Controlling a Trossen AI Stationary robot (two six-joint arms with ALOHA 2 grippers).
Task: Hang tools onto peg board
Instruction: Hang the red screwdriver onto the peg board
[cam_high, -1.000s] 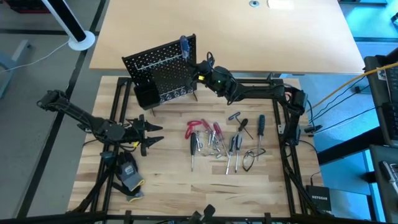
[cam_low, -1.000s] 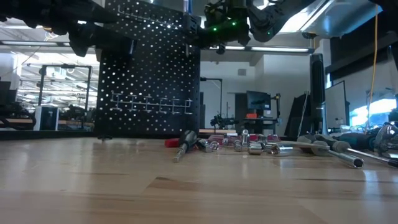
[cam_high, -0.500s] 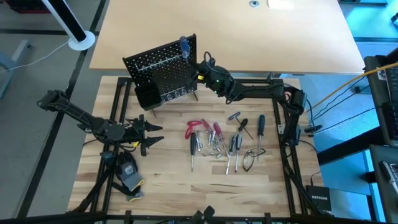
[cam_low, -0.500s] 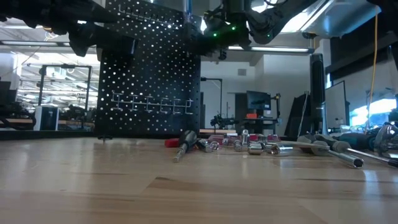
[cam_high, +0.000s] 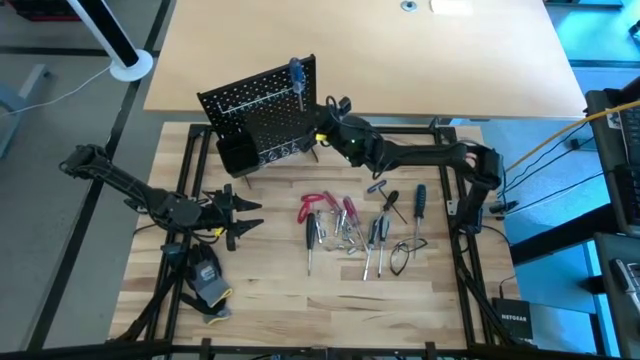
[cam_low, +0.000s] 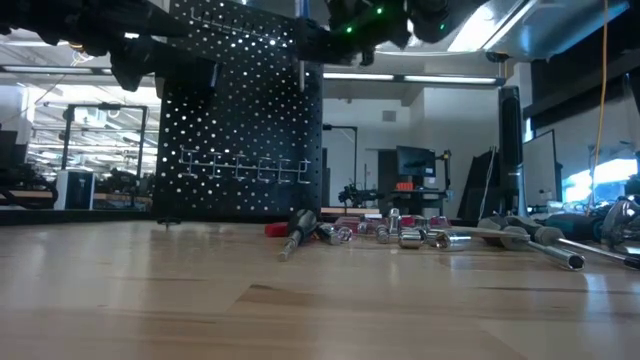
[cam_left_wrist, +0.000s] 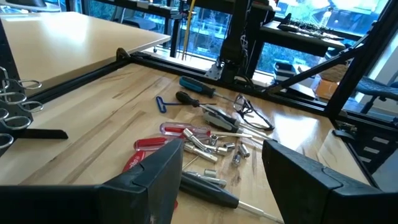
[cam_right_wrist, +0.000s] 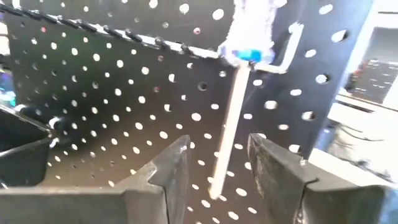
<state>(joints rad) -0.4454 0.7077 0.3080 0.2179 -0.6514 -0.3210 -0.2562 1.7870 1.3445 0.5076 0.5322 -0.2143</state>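
The black peg board (cam_high: 258, 118) stands upright at the table's far left of centre. A blue-handled screwdriver (cam_high: 296, 72) hangs from a hook near its top right corner, shaft (cam_right_wrist: 229, 130) pointing down. My right gripper (cam_right_wrist: 217, 171) is open in front of the board, a finger on either side of the shaft without touching it. The other tools (cam_high: 360, 222) lie loose mid-table: a hex key (cam_high: 314, 204), screwdrivers, silver bits. My left gripper (cam_left_wrist: 221, 186) waits open at the table's left, holding nothing.
A black bin (cam_high: 235, 152) is fixed to the board's lower left corner, and a row of empty hooks (cam_low: 240, 165) crosses the board. A grey-black glove (cam_high: 207, 285) lies near the front left. A pale tabletop (cam_high: 400, 60) stretches behind the board.
My right gripper has opened and let go of the blue-handled screwdriver, which now hangs by itself from the hook. The gripper has drawn back a little from the peg board, rising slightly and rolling its wrist.
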